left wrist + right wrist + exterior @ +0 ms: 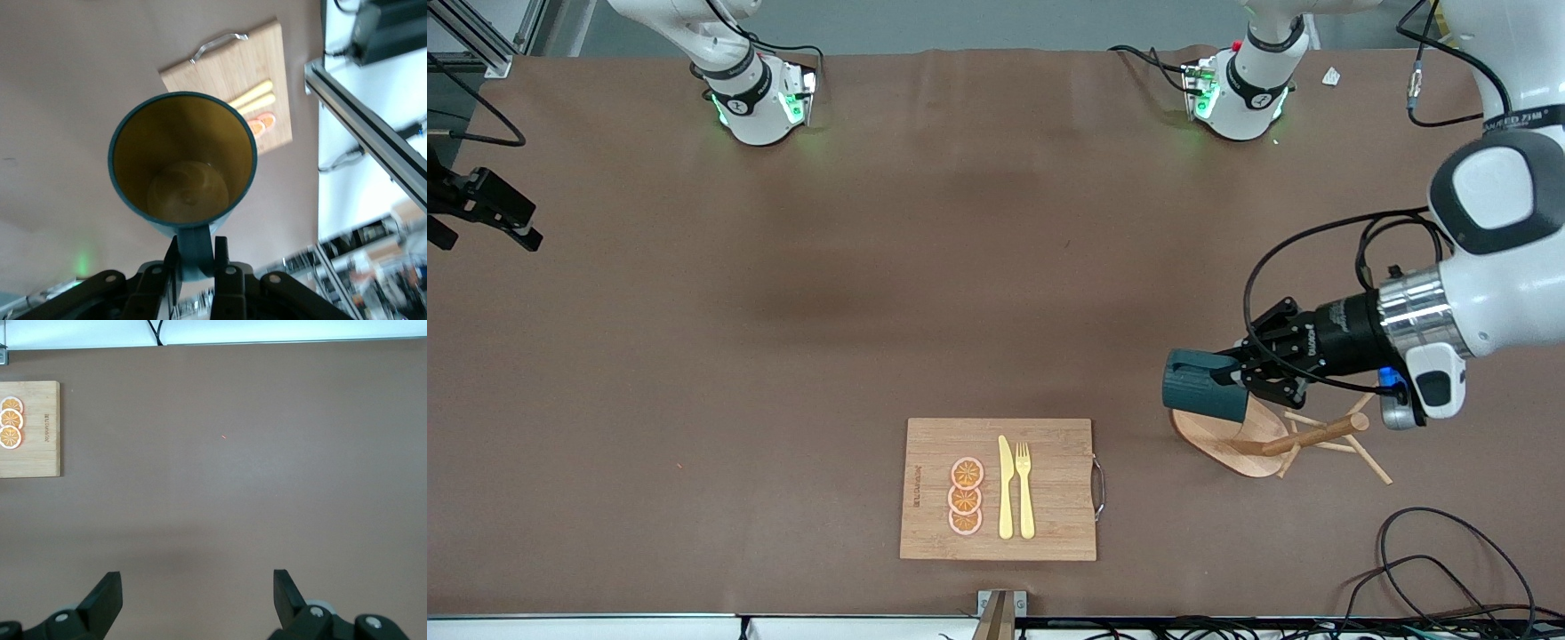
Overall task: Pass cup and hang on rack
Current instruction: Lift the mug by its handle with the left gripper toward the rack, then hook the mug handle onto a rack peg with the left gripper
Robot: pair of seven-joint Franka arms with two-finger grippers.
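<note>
So the left gripper (1232, 373) has its fingers clamped on the loop handle of the cup (1202, 385), holding it up in the air on its side, right over the oval base of the rack (1258, 440). The rack is a light wooden mug tree sitting toward the left arm's end of the table (783, 293), its thin pegs sticking out at angles. From the left wrist view you look straight into the cup (182, 160): teal rim, yellowish-brown inside, handle pinched between the two fingers (222, 277).

The right gripper (197, 597) is spread wide with nothing in it, over bare table; that arm is just waiting.

Writing-wise: there's a line of text burned into the bamboo cutting board (996, 489) along one short edge, but I can't actually read it in any view. The left arm has some lettering on its upper link, also too small to make out.

On the board: three orange slices (966, 496) in a row, and a yellow knife (1006, 487) beside a yellow fork (1024, 489). Metal handle (1098, 487) on the edge facing the rack.

The table has a plain brown cover, slightly creased. Black cables (1440, 560) are looped at the corner nearest the front camera, near the rack. Aluminium framing shows at the edges.
</note>
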